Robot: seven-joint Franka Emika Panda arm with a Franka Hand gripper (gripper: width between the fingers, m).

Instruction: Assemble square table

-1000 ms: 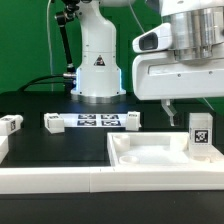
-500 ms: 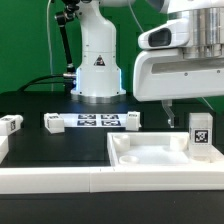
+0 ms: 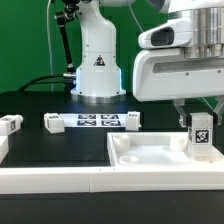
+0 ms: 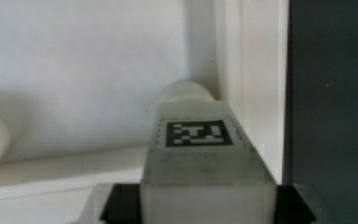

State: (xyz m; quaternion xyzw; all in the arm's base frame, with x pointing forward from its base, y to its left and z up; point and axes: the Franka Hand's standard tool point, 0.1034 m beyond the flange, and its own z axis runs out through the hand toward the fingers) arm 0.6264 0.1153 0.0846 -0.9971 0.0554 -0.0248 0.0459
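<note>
Square table leg (image 3: 201, 140) stands upright between the fingers (image 3: 184, 118) of the gripper (image 3: 201, 122). The jaws are partly closed from above, and the wrist view shows the dark pads (image 4: 119, 203) flush against two opposite sides of the leg (image 4: 197, 150), gripping it. A black-and-white tag shows on the leg in each view. It rests on the recessed face of the white slab (image 3: 150, 152), in the front corner at the exterior view's right, just beside the raised rim. The slab lies flat on the black table (image 3: 30, 140), against a long white wall (image 3: 55, 180) at the front. Well behind it, the marker board (image 3: 92, 121) lies between a second leg (image 3: 131, 119) and a third leg (image 3: 53, 122). A fourth leg (image 3: 10, 124) sits alone at the exterior view's far left. The arm's white base (image 3: 98, 65) rises behind the board.
</note>
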